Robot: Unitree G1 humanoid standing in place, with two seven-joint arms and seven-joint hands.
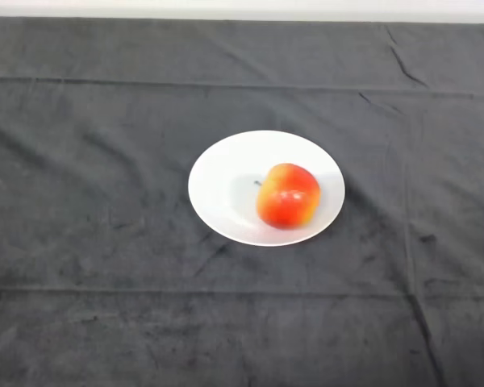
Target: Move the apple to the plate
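Observation:
A red and yellow apple (pixel 288 196) lies on a round white plate (pixel 222 181) in the middle of the table. The apple sits on the right half of the plate, on its side, with its stem pointing left. No part of the robot shows in the head view.
A dark grey cloth (pixel 81 242) with creases covers the whole table. A pale strip of wall or floor (pixel 242 8) runs along the far edge.

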